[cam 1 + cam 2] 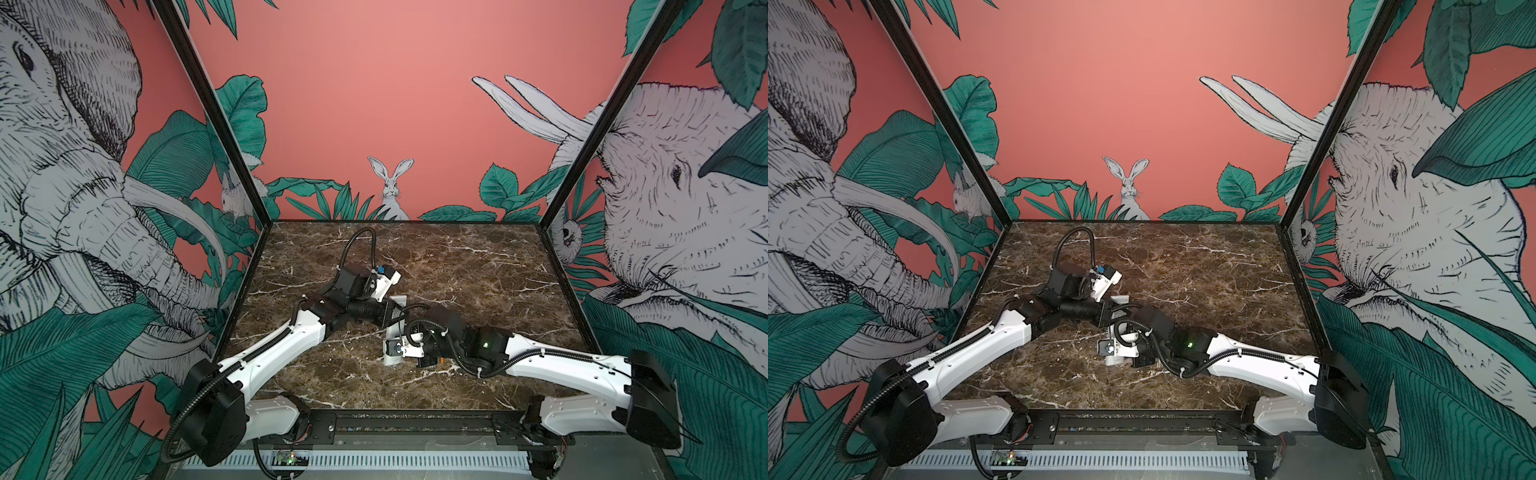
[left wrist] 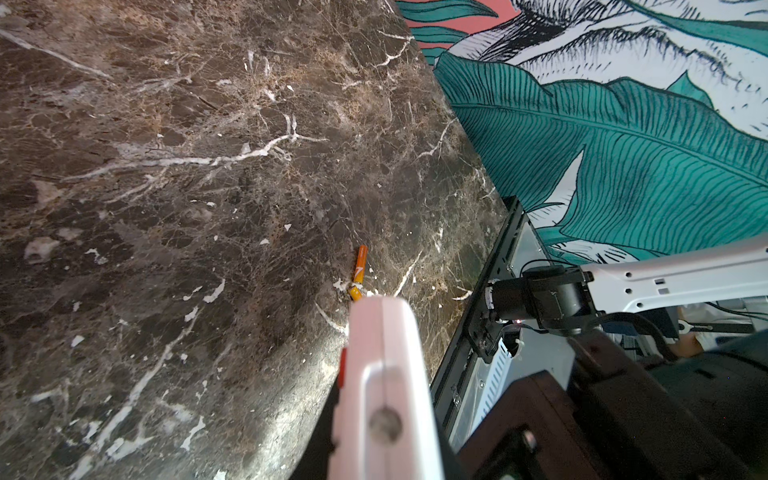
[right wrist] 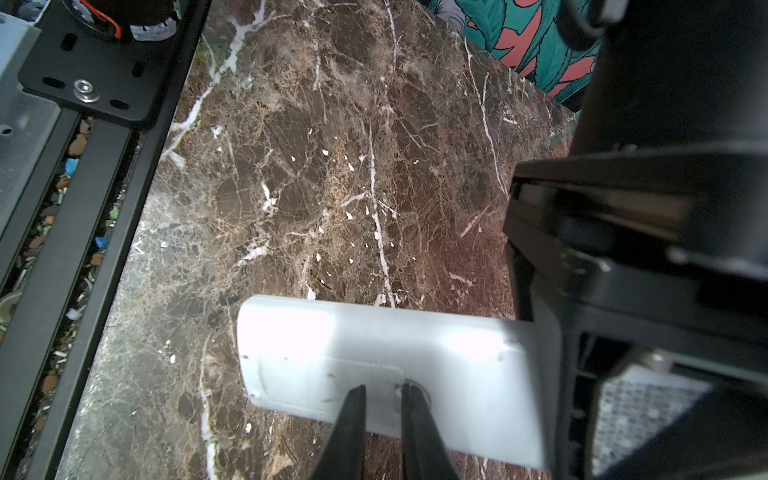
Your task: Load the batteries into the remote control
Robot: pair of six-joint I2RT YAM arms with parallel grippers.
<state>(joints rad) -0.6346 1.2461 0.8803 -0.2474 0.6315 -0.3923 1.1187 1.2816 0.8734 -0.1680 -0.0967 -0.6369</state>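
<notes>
Right wrist view: 1 remote, plain white back toward the cam, battery-cover outline visible. The right gripper has its 2 dark fingertips down on that cover area. There's a slim gap btwn them, so not fully together.

The left gripper is clamped tight on the remote's other end. In the right wrist view its black jaws straddle the white body there.

Left wrist view: remote seen edge-on, sticking out fwd from the gripper. 1 red button shows on the side turned toward the marble table. Can't tell if the remote touches the marble or hangs just above it.

Batteries: I count 1 for sure. An orange battery lies flat on the marble just past the remote's free end, w/ its near end hidden behind the remote tip. A pale band crosses it low down, so can't tell if it's 1 cell or 2 end to end.

Both top views: 2 arms meet mid-table w/ the remote btwn them, long axis approx near-to-far.
</notes>
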